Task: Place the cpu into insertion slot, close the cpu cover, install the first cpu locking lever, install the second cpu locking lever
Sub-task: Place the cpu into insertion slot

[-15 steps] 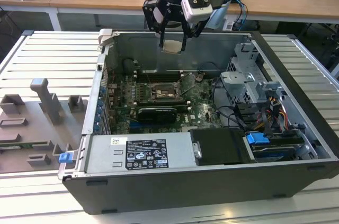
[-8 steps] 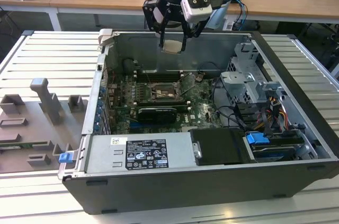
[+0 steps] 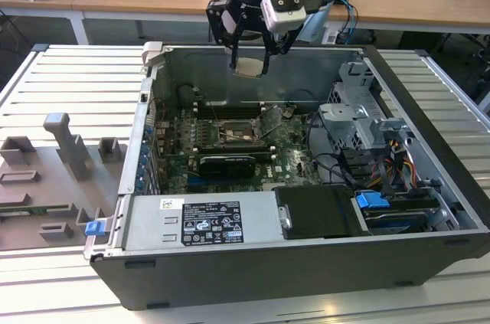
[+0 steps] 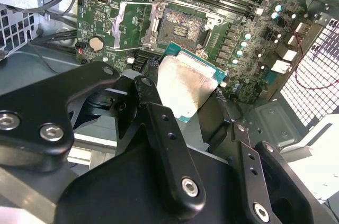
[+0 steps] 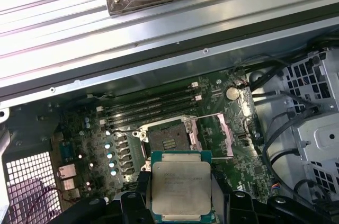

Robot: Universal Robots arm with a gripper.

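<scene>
Exterior view: my gripper (image 3: 249,62) pinches the cpu (image 3: 248,69), over the open case (image 3: 306,286). In the second wrist view the insertion slot (image 4: 181,27) lies bare, with the cpu cover (image 4: 122,23) swung open beside it. I judge the chip must stay level and squared to the socket — never dragged sideways.

Matt silvery metal face on cpu (image 5: 180,187); matt black fingers (image 4: 165,147).

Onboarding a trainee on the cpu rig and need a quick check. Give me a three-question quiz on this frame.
1. True or false: the cpu already sits in the insertion slot.
2. The pincer holds: A) the cpu B) a screwdriver C) nothing.
3. Fill in: the cpu cover stands ___ (open/shut).
Key: 1 false; 2 A; 3 open.
</scene>
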